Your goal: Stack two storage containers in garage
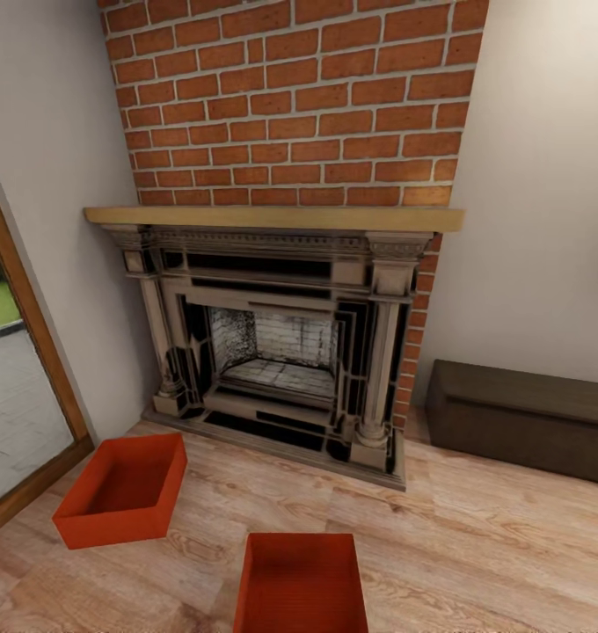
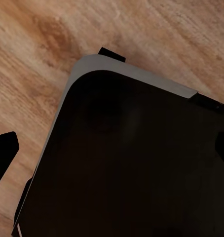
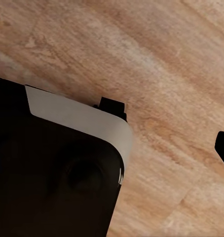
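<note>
Nearest lay one storage container (image 1: pixel 301 585), out from the fireplace (image 1: pixel 277 338) on the planks; the second container (image 1: pixel 121 489) sat nearer the glass door. Thin-walled, lidless, probably light and stiff: best gripped by a rim. Whether either claw was open I cannot tell

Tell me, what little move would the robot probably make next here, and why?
Probably roll forward a little and reach down for the nearer orange-red container. It sits empty on the wood floor at the head view's bottom edge, closer than the other container near the glass door. Both wrist views look down at planks, so nothing seems to be held yet.
</note>
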Tool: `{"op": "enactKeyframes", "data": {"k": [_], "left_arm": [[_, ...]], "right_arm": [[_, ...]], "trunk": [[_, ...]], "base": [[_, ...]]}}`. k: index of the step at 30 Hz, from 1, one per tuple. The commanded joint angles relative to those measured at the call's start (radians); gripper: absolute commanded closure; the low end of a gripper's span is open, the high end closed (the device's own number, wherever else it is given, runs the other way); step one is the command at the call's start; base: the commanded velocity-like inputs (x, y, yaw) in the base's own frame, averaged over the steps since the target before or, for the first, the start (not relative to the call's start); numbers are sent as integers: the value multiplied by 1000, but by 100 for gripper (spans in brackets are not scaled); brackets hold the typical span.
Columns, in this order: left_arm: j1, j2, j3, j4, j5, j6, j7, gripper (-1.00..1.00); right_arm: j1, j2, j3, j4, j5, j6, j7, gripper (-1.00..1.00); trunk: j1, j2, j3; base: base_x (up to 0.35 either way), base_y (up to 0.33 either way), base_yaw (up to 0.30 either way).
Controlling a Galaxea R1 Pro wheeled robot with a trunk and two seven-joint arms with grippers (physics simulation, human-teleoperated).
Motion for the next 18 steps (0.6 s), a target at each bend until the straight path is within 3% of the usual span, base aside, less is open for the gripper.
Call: {"op": "enactKeyframes", "data": {"k": [1,18], "left_arm": [[0,0,1,-1,3,-2,1,-100],[0,12,-5,-2,-4,-3,-1,-100]], "right_arm": [[-1,0,7,3,-11,-6,6,-100],[-1,2,8,3,-6,-5,9,-100]], "trunk": [[0,-1,-1],[0,-1,-1]], "base": [[-64,0,0],[-10,0,0]]}}
